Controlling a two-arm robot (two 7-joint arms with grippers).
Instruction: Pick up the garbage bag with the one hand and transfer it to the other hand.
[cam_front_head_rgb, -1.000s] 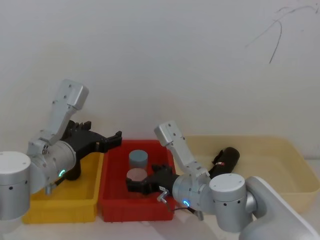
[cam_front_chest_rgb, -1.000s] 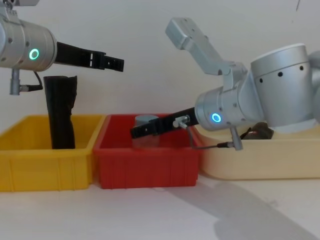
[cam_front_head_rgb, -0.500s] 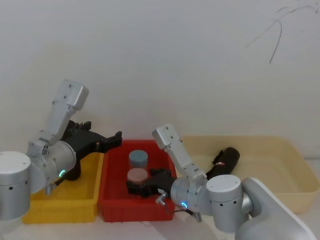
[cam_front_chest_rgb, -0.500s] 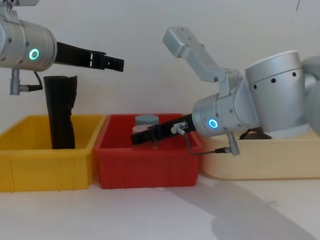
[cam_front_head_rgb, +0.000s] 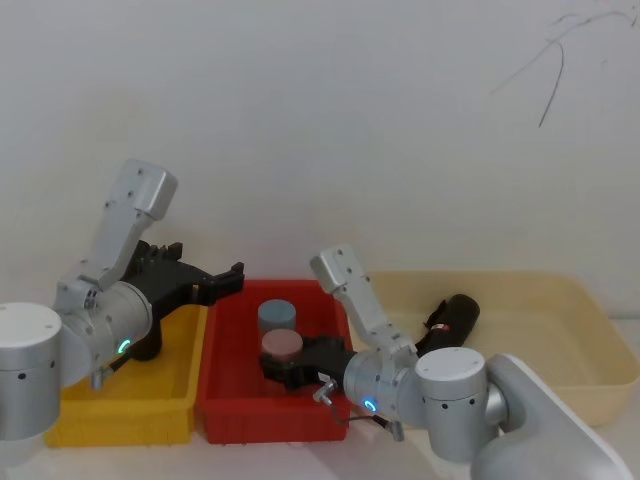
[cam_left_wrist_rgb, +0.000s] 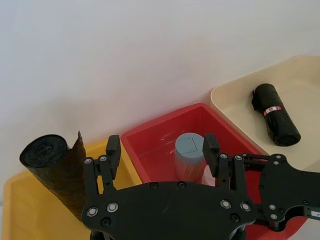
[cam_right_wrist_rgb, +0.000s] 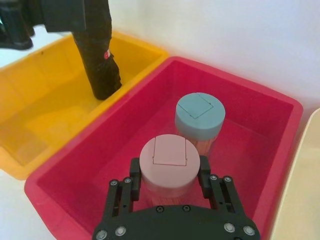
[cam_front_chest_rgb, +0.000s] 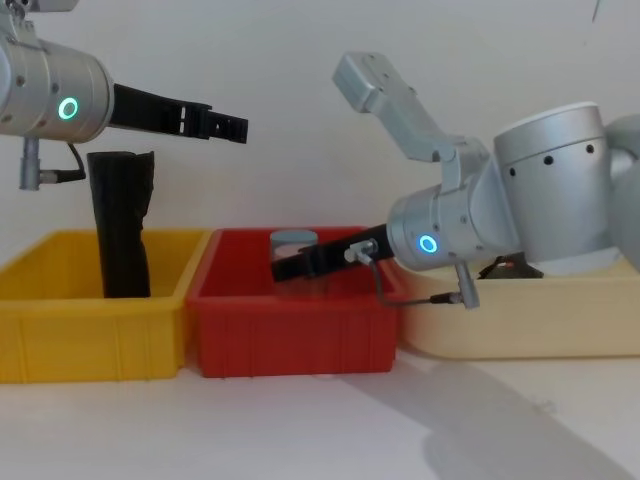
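Note:
The garbage bag (cam_front_head_rgb: 452, 320), a black roll with a red-and-white band, lies in the beige tray (cam_front_head_rgb: 560, 300); it also shows in the left wrist view (cam_left_wrist_rgb: 275, 121). No gripper touches it. My right gripper (cam_right_wrist_rgb: 169, 170), on the blue-ringed arm, reaches into the red bin (cam_front_head_rgb: 230, 400), and its fingers press both sides of a pink-capped jar (cam_right_wrist_rgb: 169, 159). The chest view has that gripper (cam_front_chest_rgb: 290, 268) low over the bin. My left gripper (cam_front_chest_rgb: 230, 127), on the green-ringed arm, hangs open and empty above the edge between the yellow and red bins.
A blue-capped jar (cam_front_head_rgb: 277, 317) stands behind the pink one in the red bin. A black roll (cam_front_chest_rgb: 120, 225) stands upright in the yellow bin (cam_front_chest_rgb: 90, 320), under the left arm. A white wall closes the back.
The right gripper dipped into the red bin, then shifted slightly right and up, the pink-capped jar moving with it. The left arm has stayed still.

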